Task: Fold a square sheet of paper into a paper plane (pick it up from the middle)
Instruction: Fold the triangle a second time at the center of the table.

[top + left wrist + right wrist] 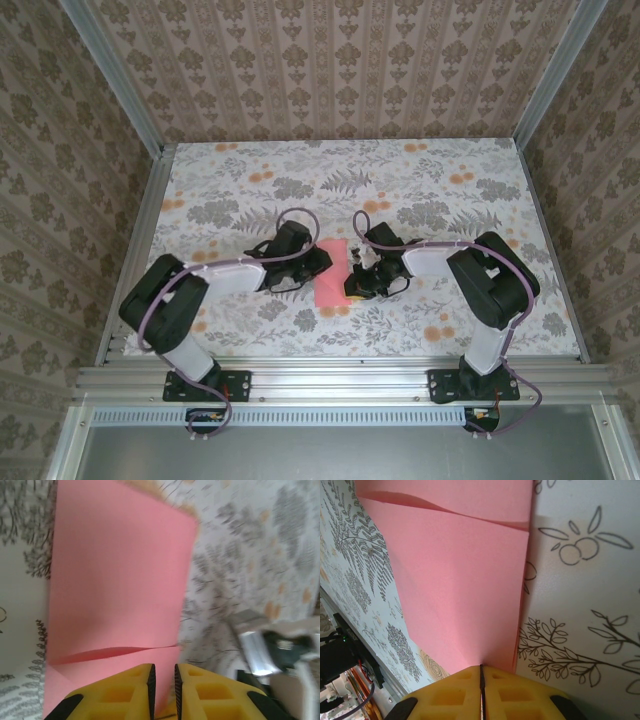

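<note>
The right pincer (481,670) is pressed closed on one edge of the pink sheet of paper (465,580). The left pincer (164,669) shows a narrow slit at the opposite edge, and I cannot tell whether it grips. The sheet, partly folded, lies on the desk (300,180) between the arms.
</note>
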{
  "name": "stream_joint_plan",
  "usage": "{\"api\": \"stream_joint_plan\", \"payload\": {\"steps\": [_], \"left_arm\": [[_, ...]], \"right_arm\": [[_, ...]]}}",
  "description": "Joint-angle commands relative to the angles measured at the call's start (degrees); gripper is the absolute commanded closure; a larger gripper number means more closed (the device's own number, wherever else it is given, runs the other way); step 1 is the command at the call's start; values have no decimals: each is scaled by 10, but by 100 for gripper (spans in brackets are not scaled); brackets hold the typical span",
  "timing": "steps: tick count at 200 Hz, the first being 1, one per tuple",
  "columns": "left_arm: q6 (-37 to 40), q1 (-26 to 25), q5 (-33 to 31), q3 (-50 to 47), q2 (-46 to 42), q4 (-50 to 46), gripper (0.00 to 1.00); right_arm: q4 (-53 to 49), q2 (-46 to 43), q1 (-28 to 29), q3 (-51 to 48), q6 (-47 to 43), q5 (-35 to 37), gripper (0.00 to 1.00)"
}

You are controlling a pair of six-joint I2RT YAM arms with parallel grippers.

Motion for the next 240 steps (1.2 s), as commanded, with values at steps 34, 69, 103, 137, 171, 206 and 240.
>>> {"api": "stream_joint_plan", "payload": {"steps": [34, 69, 103, 137, 171, 206, 240], "left_arm": [[-33, -6, 4, -3, 77, 23, 82], [-34, -6, 0, -17, 77, 24, 83], [-30, -7, -6, -22, 60, 15, 83], [-28, -7, -7, -16, 53, 6, 82], [-32, -7, -7, -16, 51, 7, 82], [-31, -7, -5, -16, 50, 7, 82], [-30, -7, -4, -15, 49, 4, 82]], "right_arm": [[-50, 6, 7, -2, 2, 56, 88], [-59, -34, 13, 20, 5, 44, 88], [-40, -47, 19, 40, 23, 24, 87], [-24, -14, 33, 61, 37, 13, 88], [-14, 21, 37, 76, 45, 17, 88], [-17, 39, 43, 90, 45, 26, 88], [-49, 55, 44, 99, 33, 49, 89]]}}
